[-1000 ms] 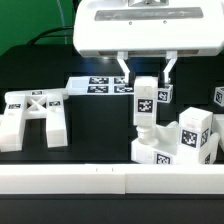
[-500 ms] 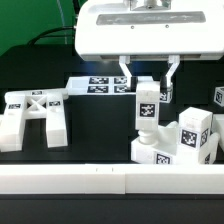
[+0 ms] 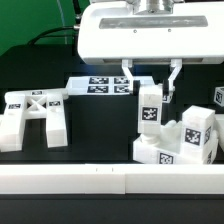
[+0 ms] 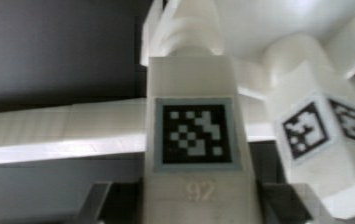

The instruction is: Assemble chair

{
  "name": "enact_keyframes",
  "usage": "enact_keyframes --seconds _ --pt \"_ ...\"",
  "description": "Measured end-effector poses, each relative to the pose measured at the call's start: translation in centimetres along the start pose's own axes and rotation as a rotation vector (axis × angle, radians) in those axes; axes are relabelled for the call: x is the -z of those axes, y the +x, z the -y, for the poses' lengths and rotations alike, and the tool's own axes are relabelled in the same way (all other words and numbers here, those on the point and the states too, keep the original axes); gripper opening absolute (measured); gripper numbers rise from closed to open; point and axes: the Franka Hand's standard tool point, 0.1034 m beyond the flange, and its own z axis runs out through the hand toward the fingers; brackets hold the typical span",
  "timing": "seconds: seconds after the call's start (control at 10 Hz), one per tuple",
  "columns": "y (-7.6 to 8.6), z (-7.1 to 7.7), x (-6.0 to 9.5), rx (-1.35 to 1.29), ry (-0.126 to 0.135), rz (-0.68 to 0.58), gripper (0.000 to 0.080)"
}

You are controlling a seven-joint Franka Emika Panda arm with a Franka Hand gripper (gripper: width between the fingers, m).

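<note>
You see a white leg (image 3: 148, 108) standing upright over the seat (image 3: 158, 152), at the seat's end toward the exterior view's left, tag facing the camera. Whether its foot touches the seat cannot be told. Your gripper (image 3: 149, 92) is clamped on the leg's upper part. A second leg (image 3: 196, 135) stands beside it on the seat. The X-braced frame (image 3: 35, 113) lies well to the exterior view's left of the seat. The marker board (image 3: 100, 85) lies behind the seat.
</note>
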Motion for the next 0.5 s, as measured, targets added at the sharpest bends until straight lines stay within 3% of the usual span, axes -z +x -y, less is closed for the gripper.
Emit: enact_keyframes --seconds 0.5 --pt "-0.65 -0.01 -0.72 0.015 -0.006 -0.033 0.0291"
